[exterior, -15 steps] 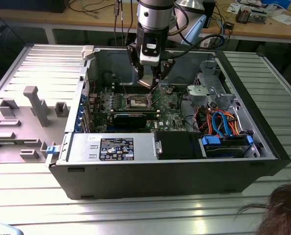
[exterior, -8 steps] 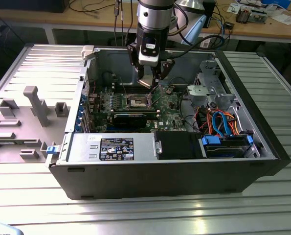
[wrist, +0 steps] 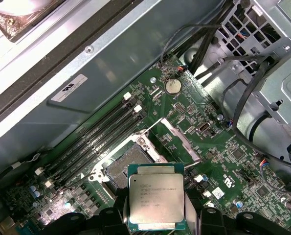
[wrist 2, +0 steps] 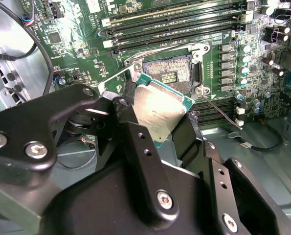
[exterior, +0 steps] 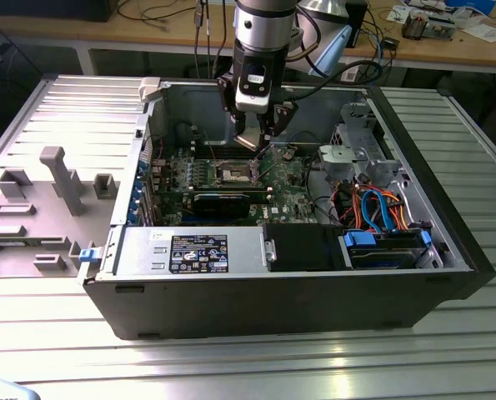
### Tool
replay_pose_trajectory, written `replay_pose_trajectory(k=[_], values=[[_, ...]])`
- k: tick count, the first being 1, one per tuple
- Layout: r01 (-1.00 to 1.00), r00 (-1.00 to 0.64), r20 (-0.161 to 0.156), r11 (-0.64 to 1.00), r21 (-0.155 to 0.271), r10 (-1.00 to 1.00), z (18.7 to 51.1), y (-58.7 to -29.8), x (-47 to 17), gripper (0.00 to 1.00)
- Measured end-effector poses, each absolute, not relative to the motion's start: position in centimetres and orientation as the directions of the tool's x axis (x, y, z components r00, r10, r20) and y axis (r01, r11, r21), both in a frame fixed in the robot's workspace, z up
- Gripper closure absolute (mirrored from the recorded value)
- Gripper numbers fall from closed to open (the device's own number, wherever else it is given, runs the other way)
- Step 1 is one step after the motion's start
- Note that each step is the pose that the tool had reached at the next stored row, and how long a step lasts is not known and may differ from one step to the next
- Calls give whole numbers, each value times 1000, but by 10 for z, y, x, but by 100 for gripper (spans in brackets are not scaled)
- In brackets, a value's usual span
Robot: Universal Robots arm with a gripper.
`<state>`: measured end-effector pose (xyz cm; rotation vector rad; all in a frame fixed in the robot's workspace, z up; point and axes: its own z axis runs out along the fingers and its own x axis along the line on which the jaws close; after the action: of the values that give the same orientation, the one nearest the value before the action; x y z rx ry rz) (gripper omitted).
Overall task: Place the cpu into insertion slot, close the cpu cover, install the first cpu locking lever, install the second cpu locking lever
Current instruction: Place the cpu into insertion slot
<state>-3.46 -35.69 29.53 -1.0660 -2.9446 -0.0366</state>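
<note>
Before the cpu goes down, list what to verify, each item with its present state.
1. The pincer is shut on the cpu: ok.
2. The insertion slot is bare, with nothing lying in it: ok.
3. The cpu cover is swung up off the slot: ok.
4. The cpu is centred over the slot: not ok; in both wrist views it looks offset toward one corner.
5. The cpu is level with the slot: cannot tell.

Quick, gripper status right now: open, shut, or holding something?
Gripper: shut on the cpu, fingers clamped on its edges, close to the uncovered insertion slot.
</note>
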Motion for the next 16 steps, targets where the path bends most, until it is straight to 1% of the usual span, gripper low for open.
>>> replay_pose_trajectory(k=[11,16], values=[[645,-764,17,764,18,645,294,-355,-35,45],[677,-736,17,736,18,676,294,-355,-35,45]])
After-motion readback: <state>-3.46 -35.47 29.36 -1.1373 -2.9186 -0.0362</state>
